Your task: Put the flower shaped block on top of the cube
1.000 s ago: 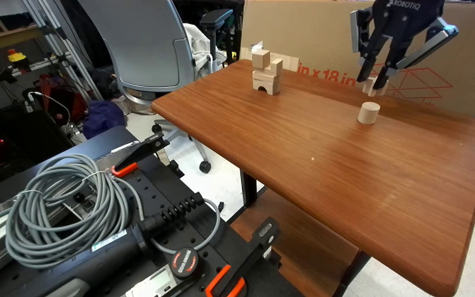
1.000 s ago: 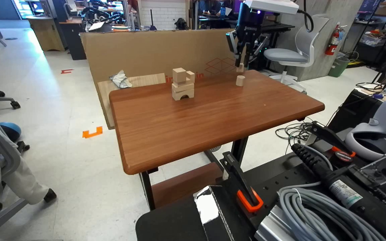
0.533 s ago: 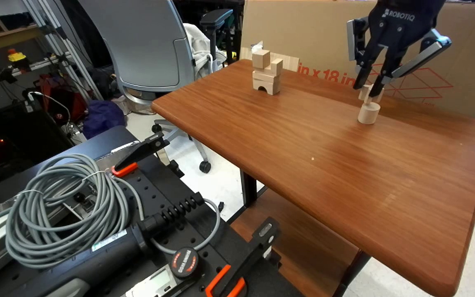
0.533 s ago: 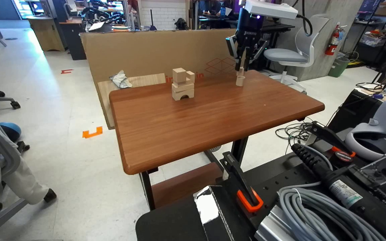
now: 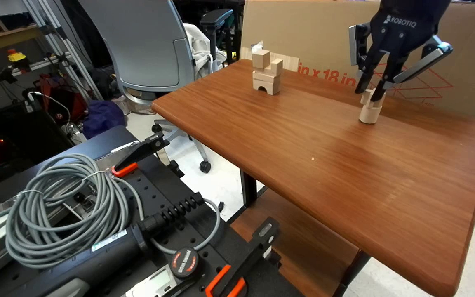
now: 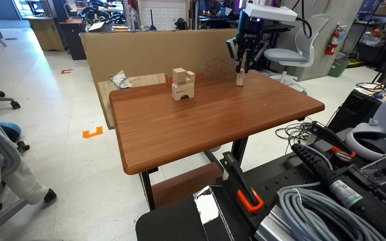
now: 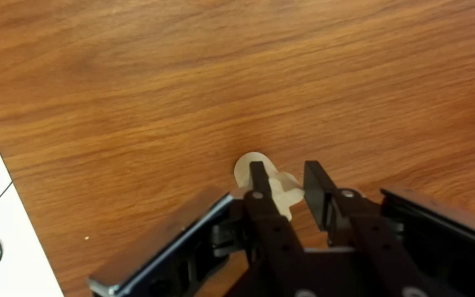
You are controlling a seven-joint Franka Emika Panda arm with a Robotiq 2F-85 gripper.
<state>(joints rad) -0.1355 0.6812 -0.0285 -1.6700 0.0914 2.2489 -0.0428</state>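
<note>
The flower shaped block [image 5: 366, 97] is a small pale wooden piece with rounded lobes, plain in the wrist view [image 7: 281, 194]. My gripper [image 5: 368, 95] is shut on it, one finger on each side. The task's cube seems to be the single plain tan block [image 5: 369, 116], which looks round, like a short cylinder, in both exterior views [image 6: 240, 82]. The flower block is right above it and seems to touch its top. In the wrist view the round block [image 7: 243, 167] sticks out to the left of the flower block, so they look off-centre. A finger hides part of both.
A stack of several tan blocks [image 5: 266, 77] with an arch at its base stands on the brown table [image 5: 303, 136]. A large cardboard sheet [image 5: 316, 33] stands behind the table's edge. A dark cart [image 5: 146, 206] with cables and clamps stands apart from the table.
My gripper has come down with the flower block in it, from above and behind the round block to its top. The round block has shifted very slightly. The stack has not moved.
</note>
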